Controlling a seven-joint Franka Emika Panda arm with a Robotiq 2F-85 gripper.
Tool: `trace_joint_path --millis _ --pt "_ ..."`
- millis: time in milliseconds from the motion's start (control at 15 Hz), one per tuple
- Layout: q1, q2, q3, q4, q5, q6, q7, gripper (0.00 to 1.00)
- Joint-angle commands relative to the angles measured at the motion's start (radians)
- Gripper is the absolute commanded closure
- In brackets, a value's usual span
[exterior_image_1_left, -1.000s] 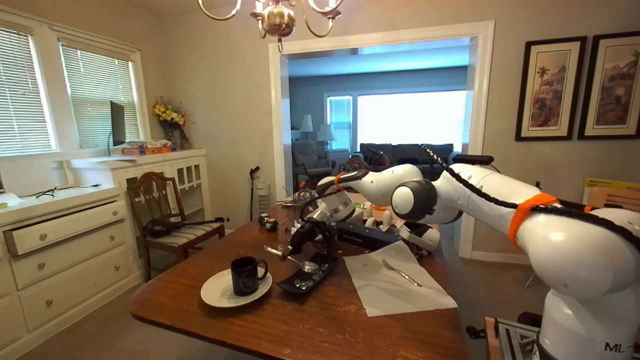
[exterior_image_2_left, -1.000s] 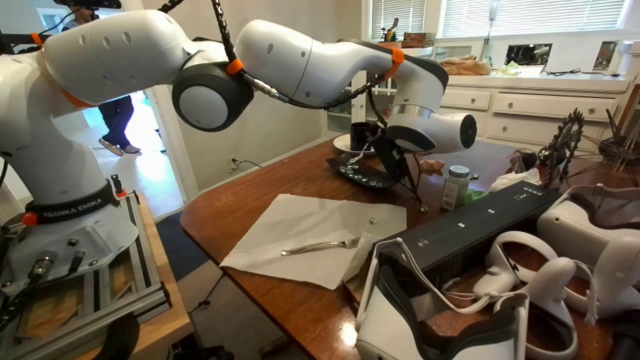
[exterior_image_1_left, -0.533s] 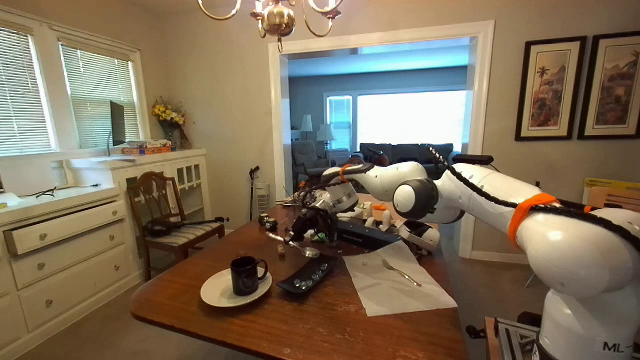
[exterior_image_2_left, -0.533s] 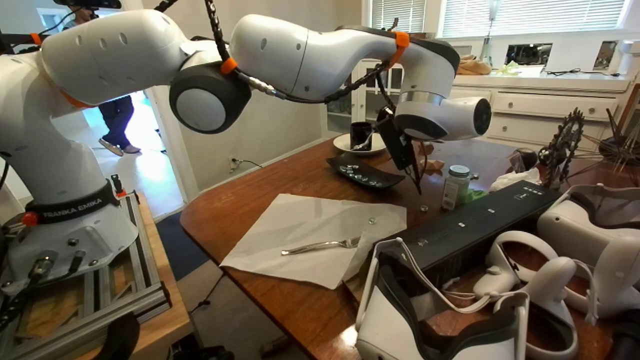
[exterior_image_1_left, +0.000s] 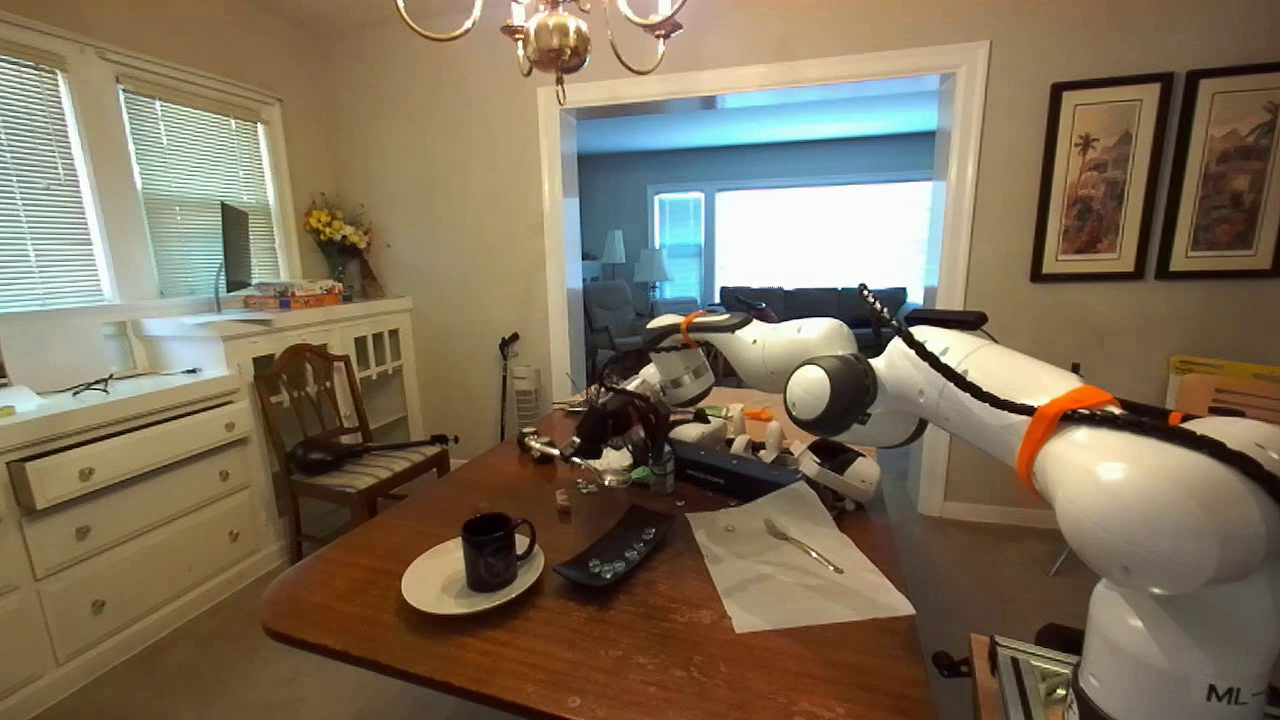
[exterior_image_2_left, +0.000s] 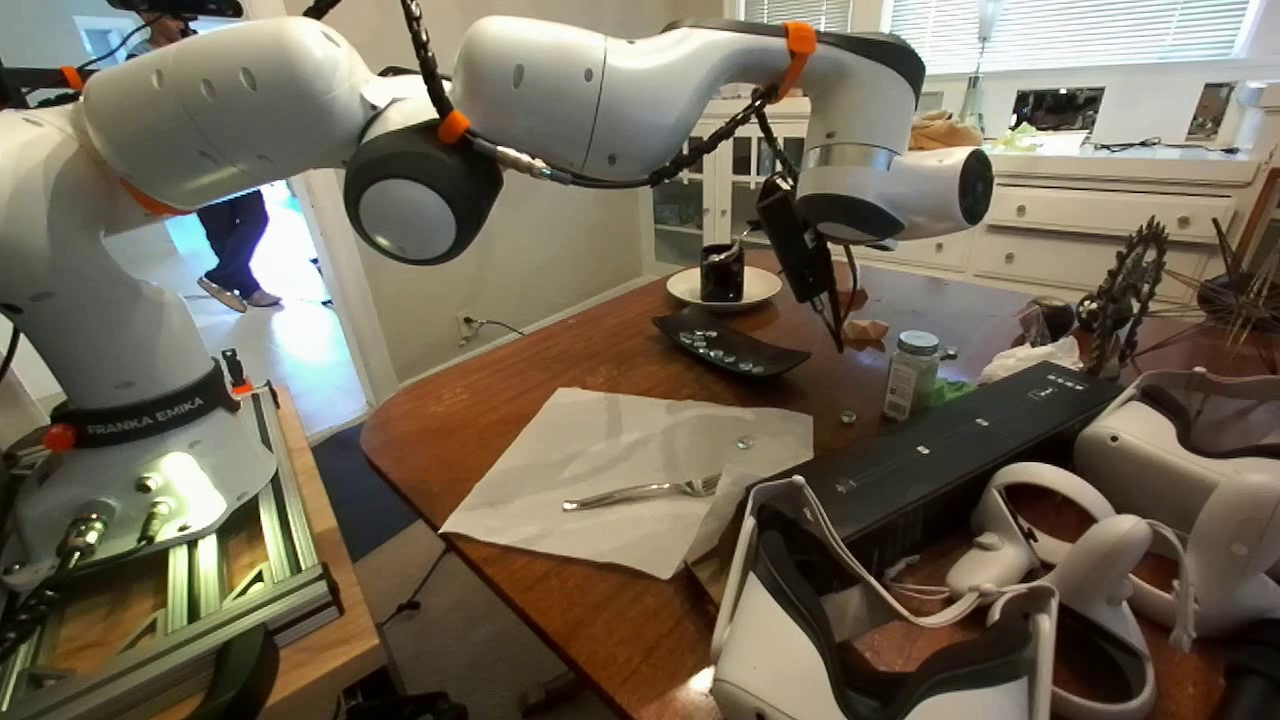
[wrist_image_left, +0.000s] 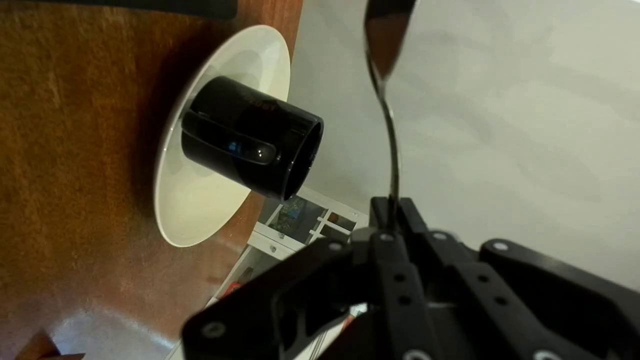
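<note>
My gripper (wrist_image_left: 392, 207) is shut on the handle of a silver spoon (wrist_image_left: 391, 135), whose bowl points away from the fingers at the top of the wrist view. In an exterior view the spoon (exterior_image_1_left: 612, 474) hangs in the air above the table; whether its bowl carries anything cannot be made out. Below and off to one side lies a black curved tray (exterior_image_2_left: 780, 362) with several clear glass stones on it. A black mug (wrist_image_left: 250, 135) stands upright on a white plate (wrist_image_left: 187, 215), apart from the spoon.
White paper (exterior_image_2_left: 540, 480) with a fork (exterior_image_2_left: 630, 494) and one glass stone (exterior_image_2_left: 744, 441) lies on the table. Another stone, a lidded jar (exterior_image_2_left: 910, 375), a long black box (exterior_image_2_left: 960, 440) and a white headset (exterior_image_2_left: 780, 640) stand nearby. A wooden block (exterior_image_2_left: 866, 330) sits past the tray.
The arm has raised the gripper and spoon, drawing them up and away from over the tray. Tray, mug, plate and paper have stayed put.
</note>
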Motion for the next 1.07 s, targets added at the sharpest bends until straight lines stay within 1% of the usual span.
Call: trace_joint_path --millis 0,267,333,667,1000 --pt "0.000 0.001 0.000 -0.001 0.000 0.000 -0.001 0.94" --pt "0.000 0.002 0.000 -0.002 0.000 0.000 -0.001 0.94" --pt "-0.002 0.007 0.000 0.001 0.002 0.006 0.001 0.99" --pt "-0.015 0.011 0.012 0.017 0.013 -0.008 0.008 0.99" --pt "0.002 0.006 0.041 0.041 0.015 -0.012 0.033 0.99"
